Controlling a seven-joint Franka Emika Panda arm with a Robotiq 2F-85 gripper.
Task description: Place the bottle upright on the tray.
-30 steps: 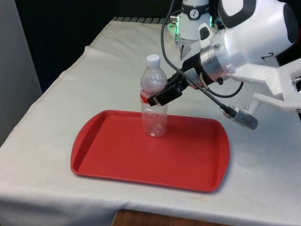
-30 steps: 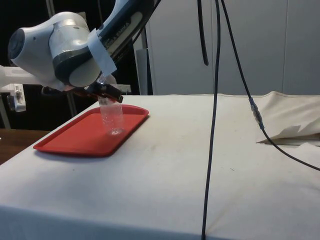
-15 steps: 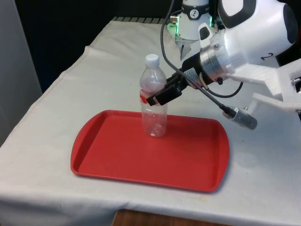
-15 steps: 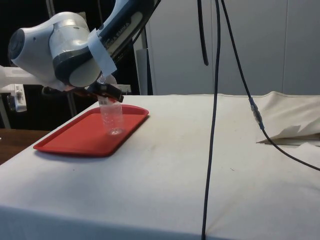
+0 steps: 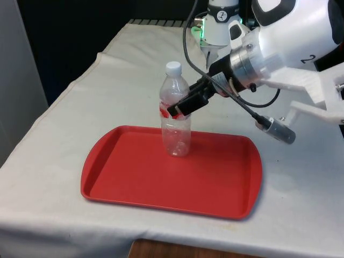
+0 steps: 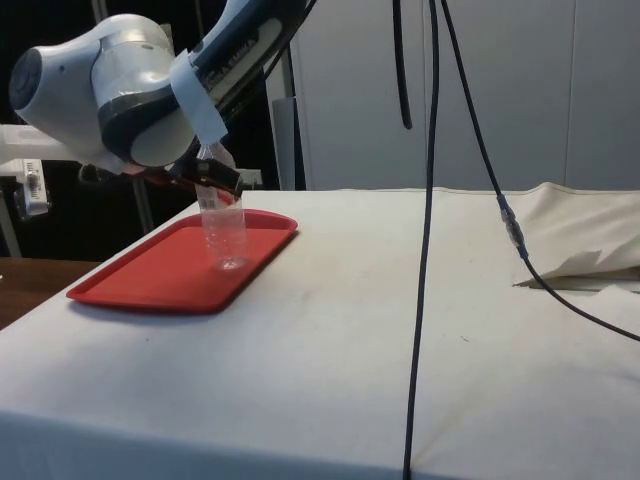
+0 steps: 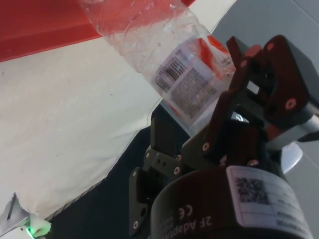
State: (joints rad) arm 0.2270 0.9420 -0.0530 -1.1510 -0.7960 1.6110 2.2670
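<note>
A clear plastic bottle (image 5: 176, 129) with a white cap and a red-and-white label stands upright on the red tray (image 5: 215, 183), near the tray's far edge. My gripper (image 5: 180, 107) reaches in from the front view's right at label height. It is open, with one black finger on either side of the bottle's upper body. The side view has the bottle (image 6: 225, 235) on the far part of the tray (image 6: 150, 275), with the gripper (image 6: 215, 185) at its upper half. In the wrist view the labelled bottle (image 7: 164, 45) lies between the spread fingers of the gripper (image 7: 204, 94).
A black cable with a grey plug (image 5: 279, 130) dangles from the arm at the tray's right side. A long black cable (image 6: 425, 250) hangs across the side view, and folded cloth (image 6: 590, 240) lies at the table's far right. The tray sits near the table's front edge.
The gripper and arm have risen slightly along the bottle. The bottle has stayed standing in the same spot on the tray.
</note>
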